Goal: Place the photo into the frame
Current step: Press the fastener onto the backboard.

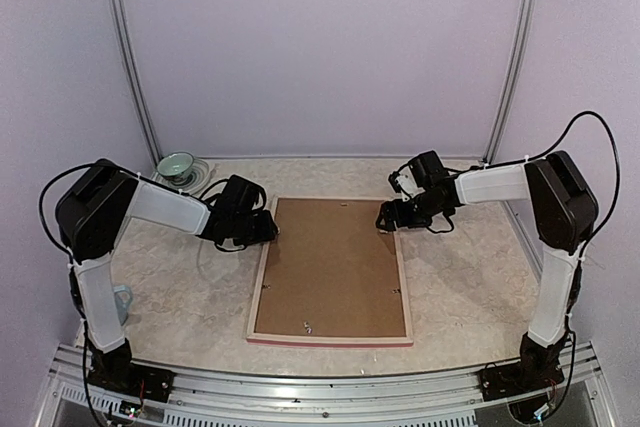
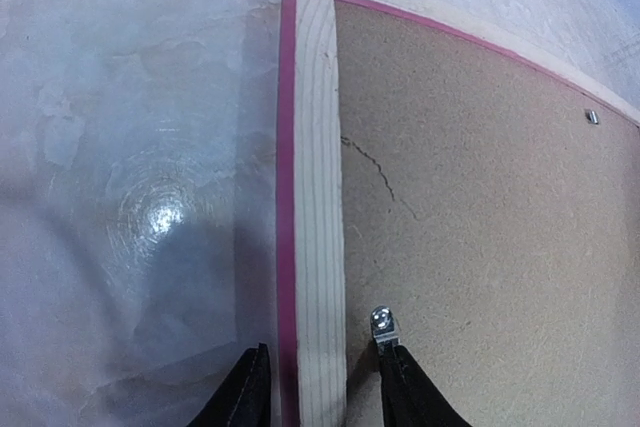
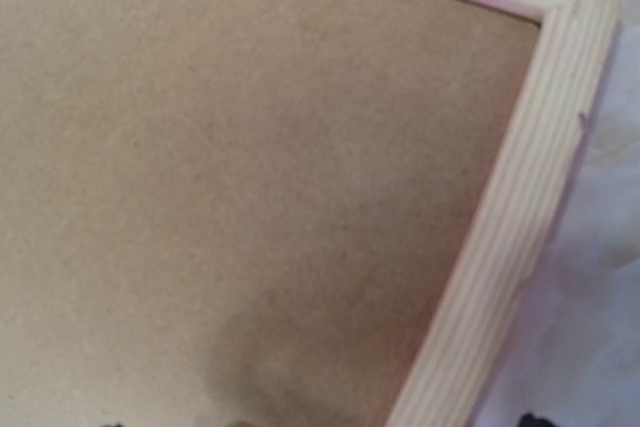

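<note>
Frame (image 1: 330,338) flat at centre of surface (image 1: 470,277): pale wood rails up, pink edges showing, brown backing board (image 1: 330,267) inside. Left pincer (image 2: 325,402) parted astride left rail near far corner, small gap each side. Right pincer (image 1: 392,215) spread wide over far right corner.

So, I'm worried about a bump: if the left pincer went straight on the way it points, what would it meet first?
Probably the frame: its pale wood rail sits inside the left pincer, one fingertip near a metal tab on the backing board. Depth is unclear.
</note>
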You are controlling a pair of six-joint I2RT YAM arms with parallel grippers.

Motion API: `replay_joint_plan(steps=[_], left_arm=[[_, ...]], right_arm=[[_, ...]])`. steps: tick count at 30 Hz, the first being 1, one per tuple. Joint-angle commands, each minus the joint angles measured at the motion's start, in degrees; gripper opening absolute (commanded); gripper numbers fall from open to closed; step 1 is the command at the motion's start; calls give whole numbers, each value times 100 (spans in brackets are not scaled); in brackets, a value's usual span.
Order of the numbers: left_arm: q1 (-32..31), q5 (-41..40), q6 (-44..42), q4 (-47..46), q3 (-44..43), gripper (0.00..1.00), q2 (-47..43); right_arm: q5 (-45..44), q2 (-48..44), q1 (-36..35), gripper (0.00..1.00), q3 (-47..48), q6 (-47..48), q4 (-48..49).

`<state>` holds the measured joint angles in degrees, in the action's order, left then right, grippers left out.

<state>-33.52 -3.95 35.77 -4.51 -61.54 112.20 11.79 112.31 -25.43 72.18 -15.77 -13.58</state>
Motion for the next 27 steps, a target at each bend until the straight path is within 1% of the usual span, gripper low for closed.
replay_joint_plan(steps=[1,9,16,23,27], left_arm=[[-23,-192,-35,33,167,39,-347],[-66,315,-158,-57,-17,42,-151],[-67,355,-169,90,-166,41,174],[-41,203,-145,107,-105,37,160],[-41,169,-124,99,-80,32,187]], right_arm=[[69,73,3,84,128,-22,-51],[95,75,-4,84,153,-25,-87],[95,24,1,84,159,-17,-109],[112,19,1,83,132,-22,-121],[137,19,-2,83,114,-36,-91]])
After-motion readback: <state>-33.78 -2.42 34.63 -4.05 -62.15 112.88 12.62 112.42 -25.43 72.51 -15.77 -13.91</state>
